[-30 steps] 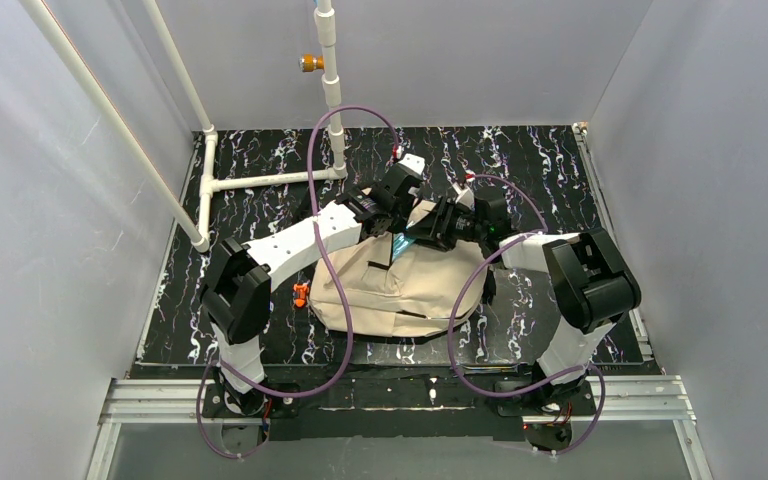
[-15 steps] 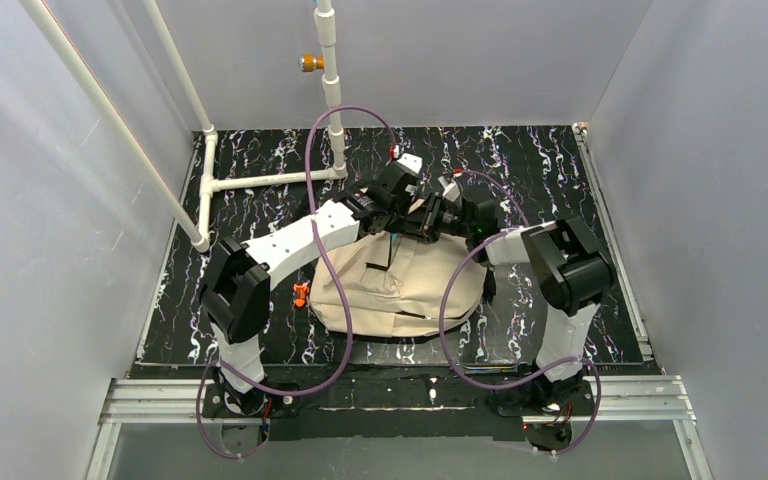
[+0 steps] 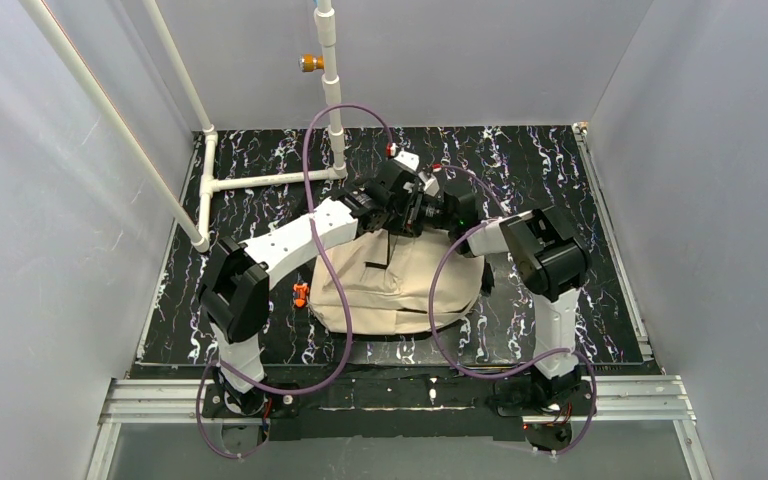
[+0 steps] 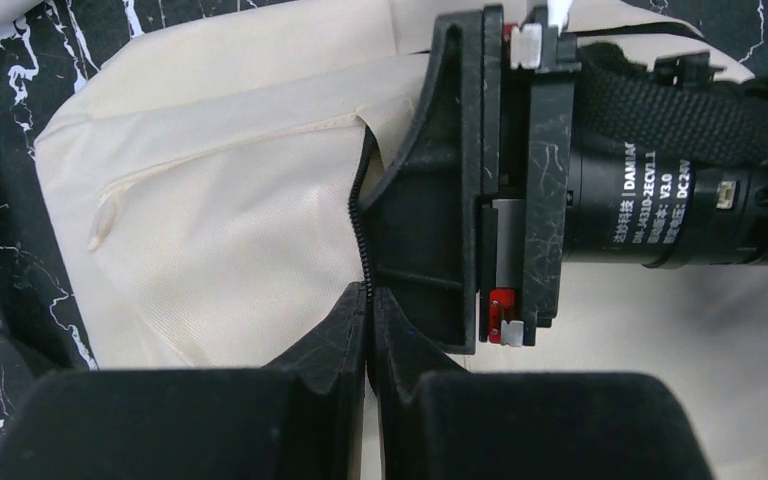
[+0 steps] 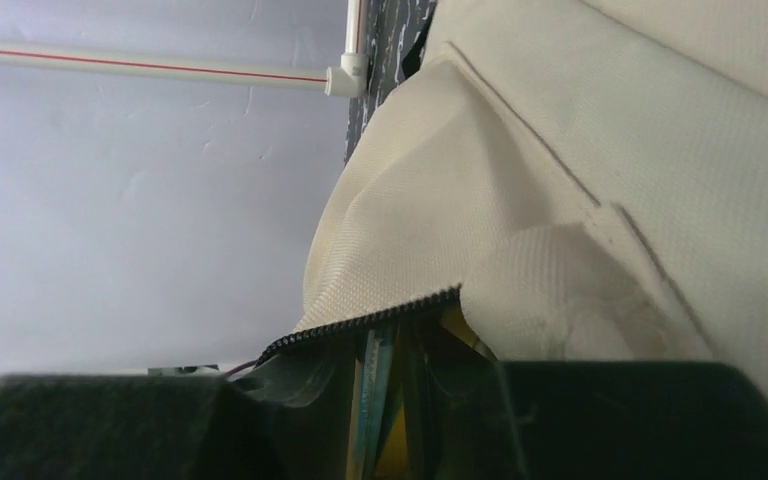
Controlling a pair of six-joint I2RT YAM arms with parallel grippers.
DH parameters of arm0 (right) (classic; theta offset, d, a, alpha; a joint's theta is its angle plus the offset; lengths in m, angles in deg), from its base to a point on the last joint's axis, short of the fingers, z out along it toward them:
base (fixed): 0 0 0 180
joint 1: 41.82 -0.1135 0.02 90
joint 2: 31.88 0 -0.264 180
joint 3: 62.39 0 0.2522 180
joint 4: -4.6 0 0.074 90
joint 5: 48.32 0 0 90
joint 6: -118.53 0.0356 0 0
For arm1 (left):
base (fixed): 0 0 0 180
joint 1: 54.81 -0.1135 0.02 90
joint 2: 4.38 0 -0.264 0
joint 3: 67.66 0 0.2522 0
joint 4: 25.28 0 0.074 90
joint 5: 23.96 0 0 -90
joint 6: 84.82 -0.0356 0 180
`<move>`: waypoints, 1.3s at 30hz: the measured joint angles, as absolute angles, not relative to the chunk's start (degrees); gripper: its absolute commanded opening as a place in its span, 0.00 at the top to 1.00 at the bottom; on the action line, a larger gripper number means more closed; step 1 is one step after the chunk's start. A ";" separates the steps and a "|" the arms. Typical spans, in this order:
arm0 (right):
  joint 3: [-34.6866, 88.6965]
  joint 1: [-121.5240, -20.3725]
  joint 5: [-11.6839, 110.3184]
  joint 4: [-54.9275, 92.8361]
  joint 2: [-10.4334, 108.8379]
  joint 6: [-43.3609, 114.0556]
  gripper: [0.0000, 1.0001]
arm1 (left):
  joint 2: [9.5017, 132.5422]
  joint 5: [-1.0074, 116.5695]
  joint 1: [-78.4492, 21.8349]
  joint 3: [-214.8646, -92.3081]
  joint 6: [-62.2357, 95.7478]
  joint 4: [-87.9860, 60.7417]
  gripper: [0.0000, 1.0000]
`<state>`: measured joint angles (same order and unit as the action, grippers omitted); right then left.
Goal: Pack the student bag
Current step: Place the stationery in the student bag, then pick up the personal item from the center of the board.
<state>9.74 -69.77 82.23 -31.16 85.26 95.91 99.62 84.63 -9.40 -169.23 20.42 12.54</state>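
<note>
The student bag lies flat in the middle of the surface, a black sheet veined with white like marble. The bag is soft, pale beige woven cloth, rounded in outline, with creases and flat stitched seams across its panels. Its far end sits under both wrists.

The left gripper reaches in from the left side. Its blunt matte-black jaws are clenched together on the bag's zip, a thin line of black coil teeth along the edge of the cloth flap. The right gripper meets it from the right, just beside it, its hard black plastic body and cylindrical motor lying over the cloth. Its own fingers are only a dark blur in the right wrist view, but those jaws stand slightly open.

Under the lifted zip edge, thin teal and yellow strips stand upright inside the opening. They are probably book edges.

A small orange piece lies just beside the bag's left side. White plastic pipes form a frame at the far left corner.
</note>
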 measured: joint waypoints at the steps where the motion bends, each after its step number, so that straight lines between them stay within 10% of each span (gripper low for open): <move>1: 10.11 -69.96 82.19 -31.07 85.61 95.62 0.62 | 99.60 84.61 -9.70 -169.21 20.55 12.58 1.00; 8: 8.80 -69.26 82.34 -25.52 81.77 90.97 0.46 | 97.92 84.02 -10.47 -168.40 22.39 12.29 1.00; 14: 8.67 -68.08 81.18 -9.96 76.39 81.68 0.37 | 97.35 81.51 -11.34 -168.29 25.49 14.22 0.57; 22: 9.70 -68.65 80.96 -3.71 74.99 75.32 0.99 | 69.04 79.06 -20.83 -150.47 31.87 21.15 0.39; 31: 10.79 -70.03 82.65 -8.67 77.68 79.65 0.58 | 62.60 82.07 -25.53 -131.11 46.82 33.52 0.36; 39: 10.33 -65.02 78.95 8.84 67.60 66.73 0.52 | 68.13 83.12 -26.34 -126.30 50.63 29.21 0.50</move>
